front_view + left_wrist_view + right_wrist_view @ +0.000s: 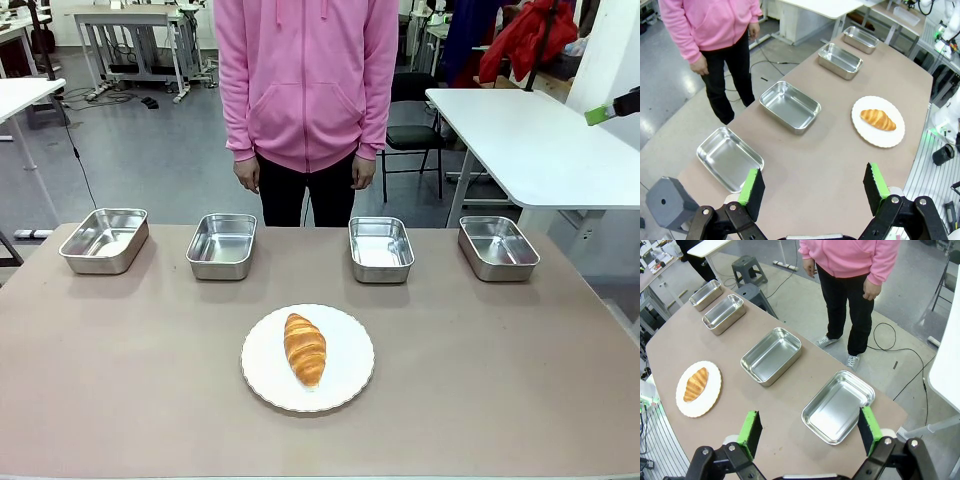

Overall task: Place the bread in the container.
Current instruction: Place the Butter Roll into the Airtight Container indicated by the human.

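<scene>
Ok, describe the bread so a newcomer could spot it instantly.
Start at the brown table. Near its middle, robot-side of four steel trays, sits a round white plate. The bread lies on it: a golden-brown croissant, the only food there.

white plate [350,365]: middle of table [520,380] | person in pink hoodie [305,80]: standing far side

Looks like a lab, a big work room. Smooth grey floor [150,170], white work tables [540,140] on metal legs, a black cable [75,150] lying loose on the floor, a grey stool [747,262], a black office chair [410,95].
</scene>
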`<state>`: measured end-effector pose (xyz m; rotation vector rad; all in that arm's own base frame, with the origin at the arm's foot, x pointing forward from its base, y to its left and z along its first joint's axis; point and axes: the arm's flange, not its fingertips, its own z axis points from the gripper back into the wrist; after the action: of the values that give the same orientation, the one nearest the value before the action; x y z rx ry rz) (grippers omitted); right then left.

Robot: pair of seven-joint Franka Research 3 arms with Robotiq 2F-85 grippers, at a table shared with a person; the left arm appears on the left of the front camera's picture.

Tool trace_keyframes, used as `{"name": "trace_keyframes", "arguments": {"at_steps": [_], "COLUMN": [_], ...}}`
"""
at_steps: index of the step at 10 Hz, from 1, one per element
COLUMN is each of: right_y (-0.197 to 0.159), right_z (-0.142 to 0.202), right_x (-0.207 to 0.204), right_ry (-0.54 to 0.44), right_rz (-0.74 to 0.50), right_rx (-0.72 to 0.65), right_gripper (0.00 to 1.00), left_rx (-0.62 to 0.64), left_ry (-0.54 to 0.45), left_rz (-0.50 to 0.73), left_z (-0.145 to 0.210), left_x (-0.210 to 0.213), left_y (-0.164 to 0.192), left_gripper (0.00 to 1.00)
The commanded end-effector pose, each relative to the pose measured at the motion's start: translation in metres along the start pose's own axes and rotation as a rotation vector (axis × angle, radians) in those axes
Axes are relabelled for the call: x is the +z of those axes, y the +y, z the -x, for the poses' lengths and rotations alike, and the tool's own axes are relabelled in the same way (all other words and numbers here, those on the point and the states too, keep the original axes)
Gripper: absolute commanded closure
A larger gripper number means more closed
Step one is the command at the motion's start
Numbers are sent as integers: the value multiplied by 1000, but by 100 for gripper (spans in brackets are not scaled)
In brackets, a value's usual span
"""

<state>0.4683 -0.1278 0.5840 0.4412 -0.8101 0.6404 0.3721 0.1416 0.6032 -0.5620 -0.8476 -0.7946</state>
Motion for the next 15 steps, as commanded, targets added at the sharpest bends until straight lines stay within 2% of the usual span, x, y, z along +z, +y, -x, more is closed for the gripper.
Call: {"name": "trace_keyframes", "arguments": {"at_steps": [1,15], "right_y": [1,1], "right_z": [-1,-1], "right_x": [0,0], "right_ry": [-9,-9], "right_rz": [-3,-3], "right_rx": [3,3], "right_gripper": [0,0], "left_rx": [-1,-1], "left_ry": [-6,-6], "left_rz": [9,9], "left_z": [0,0], "left_x": [2,2], "left_y": [0,0], "left_gripper": [0,0]}}
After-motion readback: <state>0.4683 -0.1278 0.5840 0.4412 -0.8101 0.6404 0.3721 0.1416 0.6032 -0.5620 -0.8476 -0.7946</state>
